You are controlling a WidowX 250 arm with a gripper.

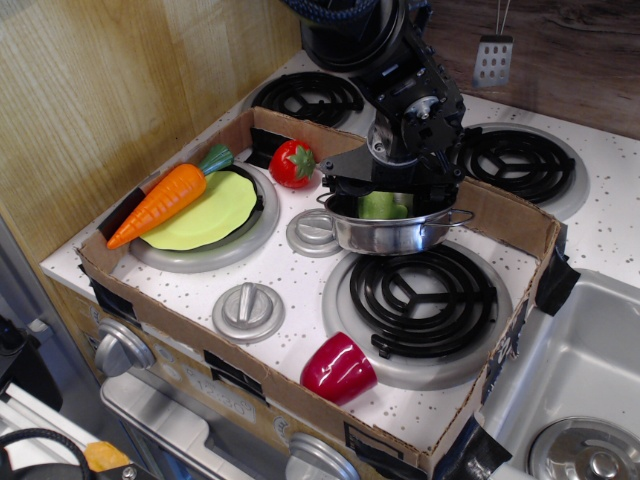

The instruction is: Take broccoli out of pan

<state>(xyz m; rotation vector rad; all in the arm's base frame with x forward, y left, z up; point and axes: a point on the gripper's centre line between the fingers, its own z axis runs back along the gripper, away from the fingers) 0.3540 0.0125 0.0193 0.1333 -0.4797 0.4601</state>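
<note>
Note that your tool [385,193] hangs low over the pan [392,232], toward the far right of the bench [300,290], with its dark fingers dipping inside the rim on either side of the broccoli [378,206]. Only a patch of pale green shows between the fingers, so you cannot tell whether the jaws have closed on the vegetable or merely bracket it. The broccoli sits inside the pan, which rests at the far edge of the large coil burner [424,294]. Several hazards follow from this arrangement. A lumpy plastic surface probably offers poor purchase; if you lift before the jaws bite, the broccoli is likely to slip and drop back. The pan looks light and stands partly off the coil, so a finger catching the rim or a wire loop handle [455,216] could drag or tip it. The cardboard wall [505,215] runs just behind the pan; a sideways exit risks striking it. The tomato [292,163] and the small stove knob [313,232] lie near on the left, so carry the load clear of them.
</note>
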